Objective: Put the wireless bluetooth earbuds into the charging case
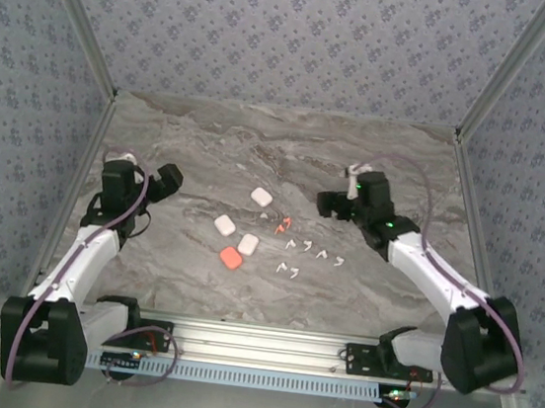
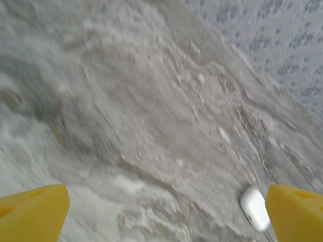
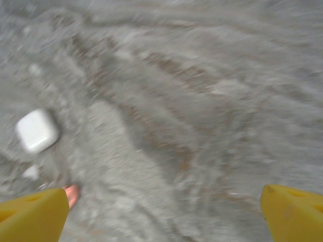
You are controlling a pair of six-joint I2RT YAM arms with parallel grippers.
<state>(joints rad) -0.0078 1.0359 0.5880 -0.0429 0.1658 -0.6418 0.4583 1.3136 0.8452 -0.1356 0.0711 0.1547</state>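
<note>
Earbuds (image 1: 308,253) lie loose mid-tabletop (image 1: 260,143), just right of four closed cases (image 1: 248,244), none inserted yet. The left pincer (image 1: 168,179) and right pincer (image 1: 324,202) flank the cluster, jaws wide apart and empty, likely staged so either can reach in.

Counted from top view, middle of frame.

White cases (image 1: 224,224): three, loosely clustered left of centre.

Coral case (image 1: 231,258): one, at lower edge of that cluster.

White earbuds (image 1: 307,241): six made out, scattered right of the cases in two rough rows; too small for a firm tally.

Coral earbuds (image 1: 285,224): apparently two, lying too close together to separate with confidence.

Arms: two, left arm (image 1: 76,265) and right arm (image 1: 433,274).

Left wrist view, white cases (image 2: 254,207): one, lower right.

Right wrist view, white cases (image 3: 36,130): one, left of frame. Coral item (image 3: 72,194): one, lower left, partly hidden, kind undetermined.
</note>
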